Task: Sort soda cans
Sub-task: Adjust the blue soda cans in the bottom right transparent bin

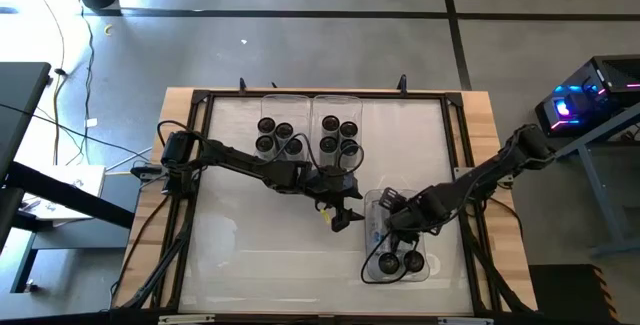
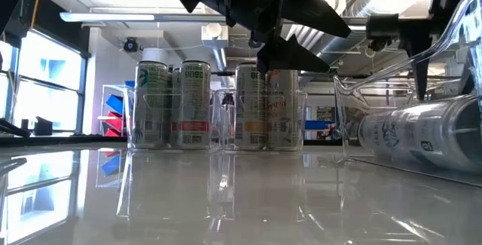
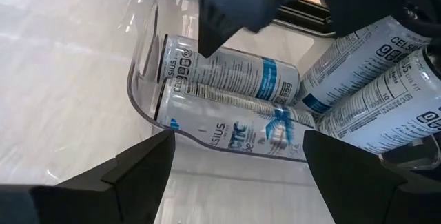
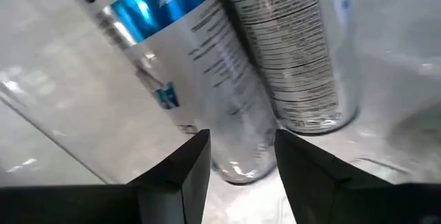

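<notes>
near bin [image 1: 372, 265], clear plastic, front-right of the table [image 1: 240, 255]: two cans [image 1: 400, 261] upright at its near end, more lying on their sides further in. right gripper [image 1: 392, 208] is down inside this bin, fingers [image 4: 176, 172] spread w/ a lying white-blue can [image 4: 186, 79] just ahead, not gripped. left gripper [image 1: 345, 220] hovers just left of that bin, fingers [image 3: 131, 176] spread, holding nothing. far side: two clear bins, left bin [image 1: 283, 100] w/ approx four upright cans [image 1: 277, 137], right bin [image 1: 337, 100] w/ approx four upright cans [image 1: 338, 135]
</notes>
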{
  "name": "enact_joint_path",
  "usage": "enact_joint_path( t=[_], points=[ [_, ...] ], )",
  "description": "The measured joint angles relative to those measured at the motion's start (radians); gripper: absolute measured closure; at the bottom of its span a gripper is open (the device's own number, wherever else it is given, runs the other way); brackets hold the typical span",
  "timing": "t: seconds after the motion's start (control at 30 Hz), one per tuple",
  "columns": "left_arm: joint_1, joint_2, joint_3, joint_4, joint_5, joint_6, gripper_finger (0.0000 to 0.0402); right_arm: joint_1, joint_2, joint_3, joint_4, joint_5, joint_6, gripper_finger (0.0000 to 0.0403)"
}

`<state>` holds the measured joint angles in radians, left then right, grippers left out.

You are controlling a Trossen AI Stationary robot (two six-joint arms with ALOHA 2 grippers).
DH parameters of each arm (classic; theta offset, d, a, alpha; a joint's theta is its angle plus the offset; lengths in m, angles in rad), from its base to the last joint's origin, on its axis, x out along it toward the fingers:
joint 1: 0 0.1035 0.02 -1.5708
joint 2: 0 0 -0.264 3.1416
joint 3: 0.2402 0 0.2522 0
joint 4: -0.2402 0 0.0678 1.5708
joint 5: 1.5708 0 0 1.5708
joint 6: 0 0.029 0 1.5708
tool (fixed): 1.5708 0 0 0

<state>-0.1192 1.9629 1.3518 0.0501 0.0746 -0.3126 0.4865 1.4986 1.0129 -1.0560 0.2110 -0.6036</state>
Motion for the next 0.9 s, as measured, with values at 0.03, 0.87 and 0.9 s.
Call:
enact_joint_path(
  t=[0.03,0.87,0.9],
  points=[
    [0.0,0.0,0.0,0.0,0.0,0.0,0.0085,-0.009,0.0,-0.007,0.001,-0.016,0.002,0.024],
    [-0.001,0.0,0.0,0.001,0.01,0.001,0.0085,-0.146,-0.016,-0.254,0.293,-0.082,-0.287,0.0162],
    [-0.001,0.0,0.0,0.001,0.01,0.001,0.0085,-0.144,-0.016,-0.254,0.291,-0.072,-0.293,0.0173]
  ],
)
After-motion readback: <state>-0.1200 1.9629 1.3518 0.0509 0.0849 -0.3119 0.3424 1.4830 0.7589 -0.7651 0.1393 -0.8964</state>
